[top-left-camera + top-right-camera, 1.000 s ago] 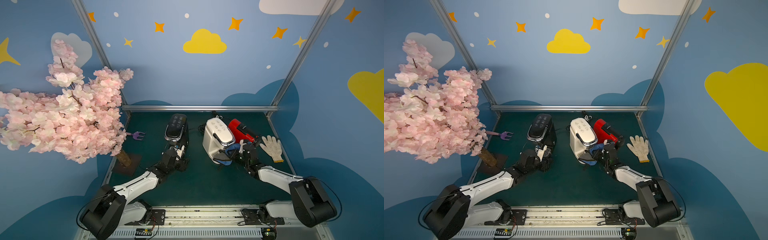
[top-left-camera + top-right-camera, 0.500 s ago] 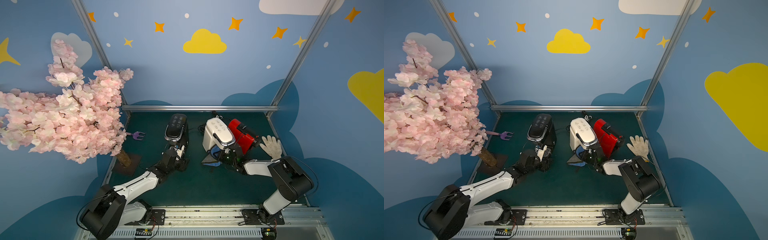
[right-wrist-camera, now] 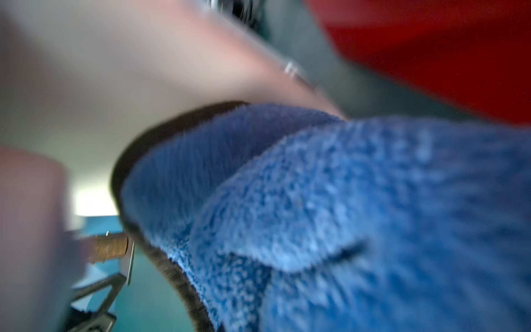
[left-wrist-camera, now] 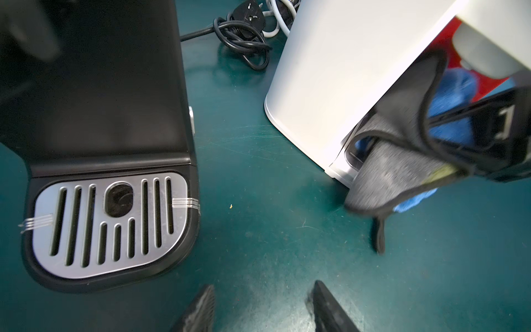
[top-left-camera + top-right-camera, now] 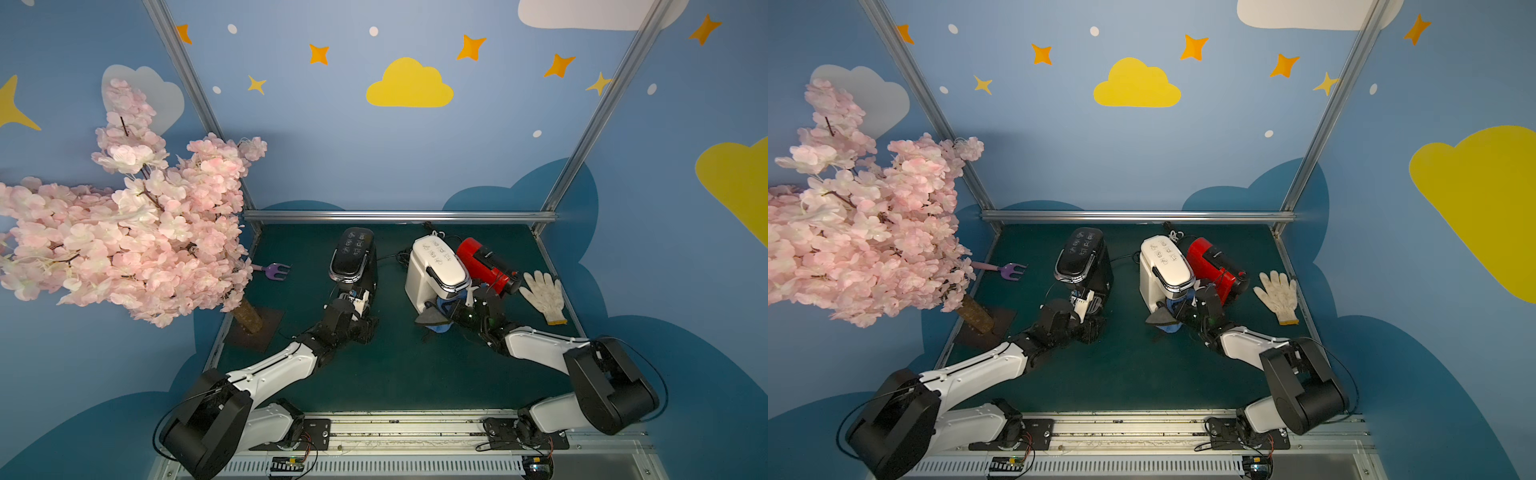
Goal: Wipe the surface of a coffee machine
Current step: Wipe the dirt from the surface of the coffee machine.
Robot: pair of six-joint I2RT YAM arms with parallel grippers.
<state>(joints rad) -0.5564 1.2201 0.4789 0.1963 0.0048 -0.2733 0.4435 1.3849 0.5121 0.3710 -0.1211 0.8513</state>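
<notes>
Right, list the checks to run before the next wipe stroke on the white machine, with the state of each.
1. Grip: the right tool is shut on the cloth: ok.
2. Contact: the cloth lies against the lower front of the white coffee machine: ok.
3. The left tool is open and empty, beside the black coffee machine and apart from it: ok.
4. Clearance between the right arm and the red coffee machine close beside it: cannot tell.
5. Right wrist view: filled by blurred cloth: not ok.
6. The cables lie behind the machines, away from the cloth: ok.
</notes>
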